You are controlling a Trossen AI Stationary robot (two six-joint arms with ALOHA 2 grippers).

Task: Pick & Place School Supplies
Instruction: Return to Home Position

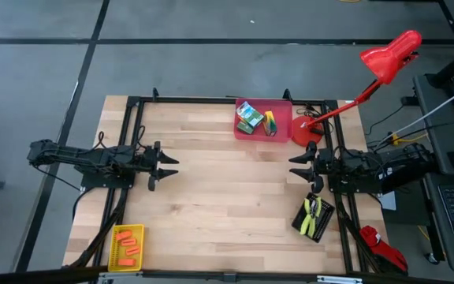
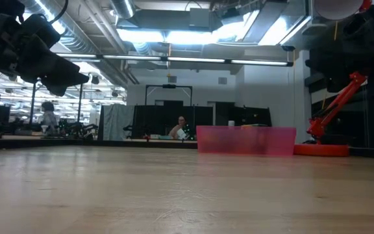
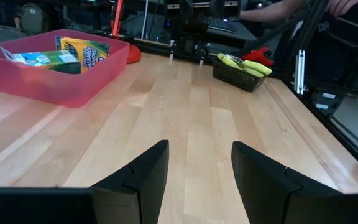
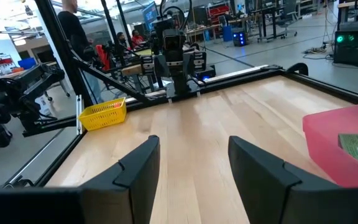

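Green-and-yellow crayon boxes lie in the red bin at the table's far edge; the left wrist view shows them too. Pliers with yellow-green handles lie in the black bin near the right edge. Orange sticks lie in the yellow bin at the near left corner. My left gripper hovers open by the left edge, pointing right. My right gripper hovers open by the right edge, pointing left. Neither holds anything.
A red desk lamp stands on its base just right of the red bin. A black frame runs around the table. Bare wood lies between the two grippers. People show in the room beyond.
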